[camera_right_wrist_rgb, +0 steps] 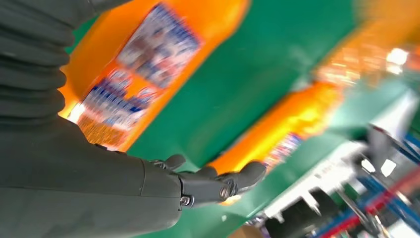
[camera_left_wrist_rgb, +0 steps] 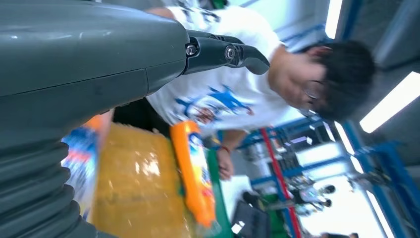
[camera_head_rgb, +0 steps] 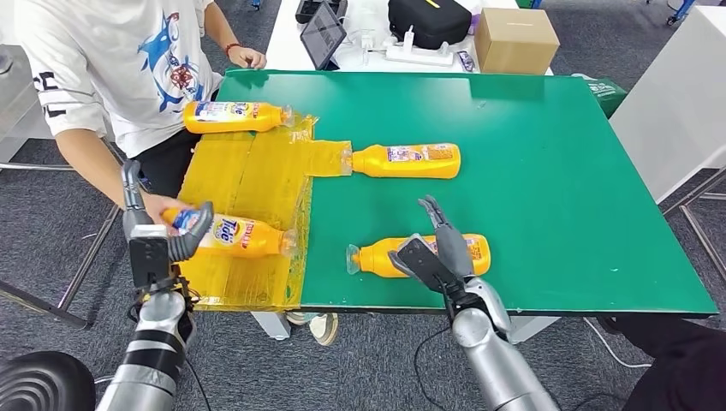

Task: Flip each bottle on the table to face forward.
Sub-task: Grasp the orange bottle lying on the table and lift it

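Observation:
Four orange bottles lie on their sides on the green table [camera_head_rgb: 556, 171]. One bottle [camera_head_rgb: 235, 116] lies far left on a yellow sheet [camera_head_rgb: 248, 180], one [camera_head_rgb: 411, 160] mid-table, one [camera_head_rgb: 377, 257] near the front edge. My right hand [camera_head_rgb: 437, 253] hovers over that near bottle [camera_right_wrist_rgb: 148, 59] with fingers stretched out, gripping nothing. The fourth bottle [camera_head_rgb: 235, 235], label up, lies on the sheet's near part; a person's hand [camera_head_rgb: 158, 205] is at its base. My left hand [camera_head_rgb: 158, 231] stands beside that base, fingers [camera_left_wrist_rgb: 223, 52] apart, holding nothing.
A person in a white T-shirt [camera_head_rgb: 120, 60] sits at the table's left side, close to my left arm. Behind the green table, a white table holds a cardboard box [camera_head_rgb: 515, 40], a black bag [camera_head_rgb: 428, 19] and a tablet [camera_head_rgb: 324, 34]. Another white table [camera_head_rgb: 676, 94] stands right.

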### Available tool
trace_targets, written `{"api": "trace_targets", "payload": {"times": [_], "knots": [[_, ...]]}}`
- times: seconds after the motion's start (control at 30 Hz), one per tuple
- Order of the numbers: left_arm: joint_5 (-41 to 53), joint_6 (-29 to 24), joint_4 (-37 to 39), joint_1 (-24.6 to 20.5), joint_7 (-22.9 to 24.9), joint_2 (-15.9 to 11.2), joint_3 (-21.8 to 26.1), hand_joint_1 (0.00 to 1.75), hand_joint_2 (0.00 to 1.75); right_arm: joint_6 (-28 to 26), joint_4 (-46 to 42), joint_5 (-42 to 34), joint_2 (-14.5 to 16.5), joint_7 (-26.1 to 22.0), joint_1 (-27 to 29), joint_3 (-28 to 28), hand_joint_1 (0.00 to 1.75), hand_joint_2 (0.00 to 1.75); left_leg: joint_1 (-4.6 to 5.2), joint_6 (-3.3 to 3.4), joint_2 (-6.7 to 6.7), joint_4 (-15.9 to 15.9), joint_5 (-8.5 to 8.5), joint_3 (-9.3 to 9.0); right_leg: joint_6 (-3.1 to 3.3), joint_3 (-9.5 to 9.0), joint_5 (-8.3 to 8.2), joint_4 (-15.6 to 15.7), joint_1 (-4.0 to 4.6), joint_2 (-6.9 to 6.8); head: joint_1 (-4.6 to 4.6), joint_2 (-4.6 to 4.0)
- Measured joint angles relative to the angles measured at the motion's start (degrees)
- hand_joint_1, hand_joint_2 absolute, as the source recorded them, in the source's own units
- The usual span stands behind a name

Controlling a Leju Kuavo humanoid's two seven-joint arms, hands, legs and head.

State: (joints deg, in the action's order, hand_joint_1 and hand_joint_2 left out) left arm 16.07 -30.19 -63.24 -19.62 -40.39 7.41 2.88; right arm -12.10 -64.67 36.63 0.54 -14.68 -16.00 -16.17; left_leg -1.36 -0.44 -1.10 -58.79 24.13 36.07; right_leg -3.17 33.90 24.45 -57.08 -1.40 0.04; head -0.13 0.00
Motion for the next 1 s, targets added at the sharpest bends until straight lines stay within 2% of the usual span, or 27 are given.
{"api": "trace_targets", "payload": {"times": [0.17,0.3,0.6,1.0], "knots": [[-0.9,3.5,-3.1,3.7,0.0,1.6,-3.8,0.0,1.75,6.2,5.3,2.8,-5.0,2.9,-3.8,-0.4,0.0,1.75,0.0,0.0,-0.06,0.0,0.0,0.04,-0.01,0.0,0.0,0.0,0.0,-0.02,0.0,0.0],[-0.9,4.7,-3.1,4.4,0.0,2.4,-5.0,0.0,1.75,9.0,8.4,3.9,-7.3,3.3,-6.4,-1.4,0.0,1.75,-0.01,0.0,-0.03,0.0,0.0,0.03,-0.01,0.03,-0.01,0.0,0.02,0.01,-0.02,0.0],[-1.7,5.9,-1.6,3.9,0.0,3.2,-5.7,0.0,1.75,14.1,16.7,3.6,-8.9,3.5,-13.3,-4.4,0.0,1.75,-0.03,0.0,0.15,0.0,-0.01,-0.05,-0.03,-0.01,-0.05,0.0,0.03,0.04,-0.01,0.0],[-3.3,7.6,3.9,0.6,0.1,3.6,-6.4,0.0,1.75,27.1,29.3,2.5,-11.1,2.9,-23.9,-11.5,0.0,1.75,-0.02,0.12,0.12,0.0,-0.11,-0.23,-0.15,-0.19,-0.16,0.0,0.02,0.04,-0.01,0.0]]}}
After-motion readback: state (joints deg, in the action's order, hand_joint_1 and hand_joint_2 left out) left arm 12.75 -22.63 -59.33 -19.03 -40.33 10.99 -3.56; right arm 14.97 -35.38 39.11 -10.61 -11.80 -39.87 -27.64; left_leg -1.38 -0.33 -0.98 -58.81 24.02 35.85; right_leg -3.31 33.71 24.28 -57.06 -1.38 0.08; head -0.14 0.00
